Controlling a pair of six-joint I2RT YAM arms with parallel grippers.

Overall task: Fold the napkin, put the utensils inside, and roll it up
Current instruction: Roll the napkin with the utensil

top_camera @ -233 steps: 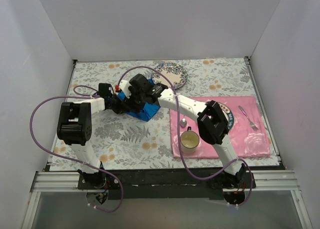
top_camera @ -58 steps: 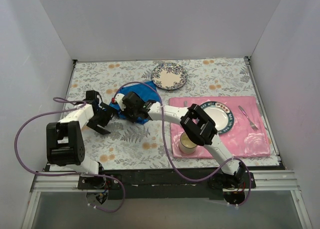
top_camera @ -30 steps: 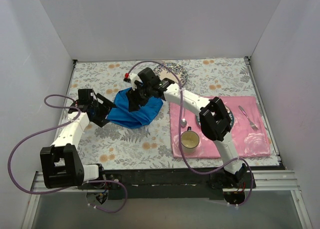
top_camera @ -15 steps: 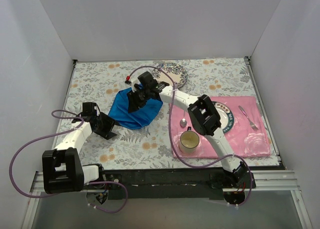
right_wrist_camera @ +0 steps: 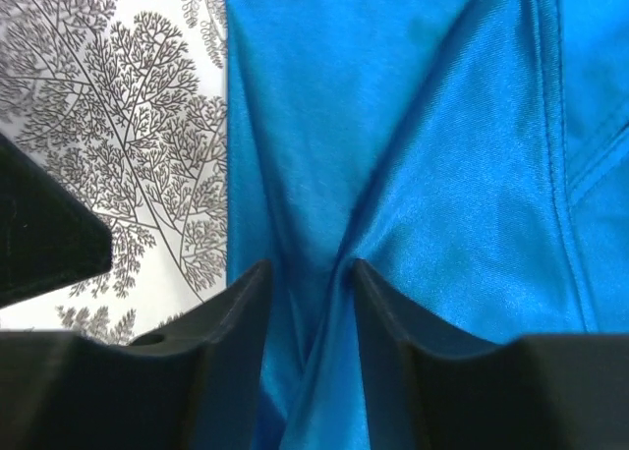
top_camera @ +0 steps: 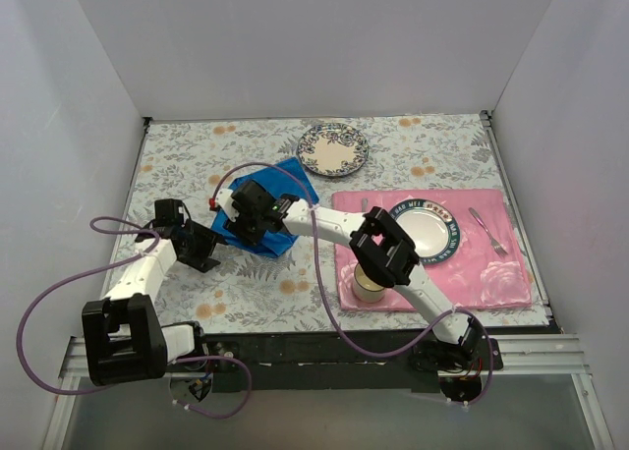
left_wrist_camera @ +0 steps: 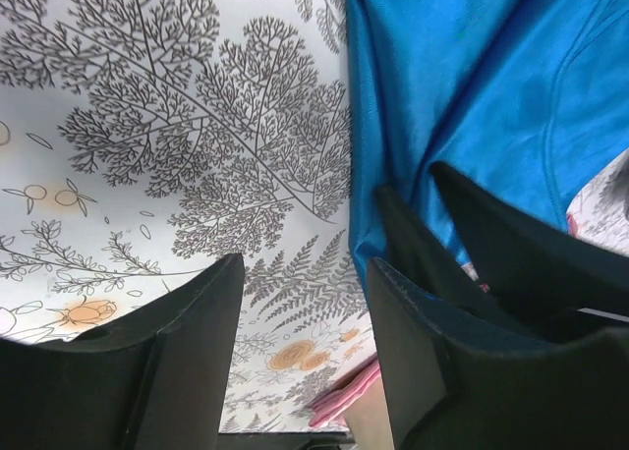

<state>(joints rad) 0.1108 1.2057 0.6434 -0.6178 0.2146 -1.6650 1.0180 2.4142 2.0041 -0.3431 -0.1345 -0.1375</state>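
The bright blue napkin [top_camera: 293, 178] lies bunched on the floral tablecloth, left of centre. My right gripper [top_camera: 247, 224] sits on its near left part. In the right wrist view the right gripper [right_wrist_camera: 310, 273] is closing on a raised ridge of the napkin [right_wrist_camera: 442, 155], whose creases run into the jaws. My left gripper [top_camera: 201, 246] is just left of the cloth. It [left_wrist_camera: 305, 268] is open with only tablecloth between its fingers, and the napkin's [left_wrist_camera: 472, 77] edge runs beside its right finger. A silver fork [top_camera: 488, 231] lies on the pink placemat; the other utensils are hidden.
A pink placemat [top_camera: 491, 273] at the right carries a patterned plate [top_camera: 429, 229] and a cup [top_camera: 366, 285] partly behind the right arm. A floral plate [top_camera: 333, 148] sits at the back centre. White walls enclose the table on three sides.
The right gripper has come down onto the napkin. The left gripper has shifted slightly beside it. The right gripper's jaws have narrowed; the left gripper's have opened.
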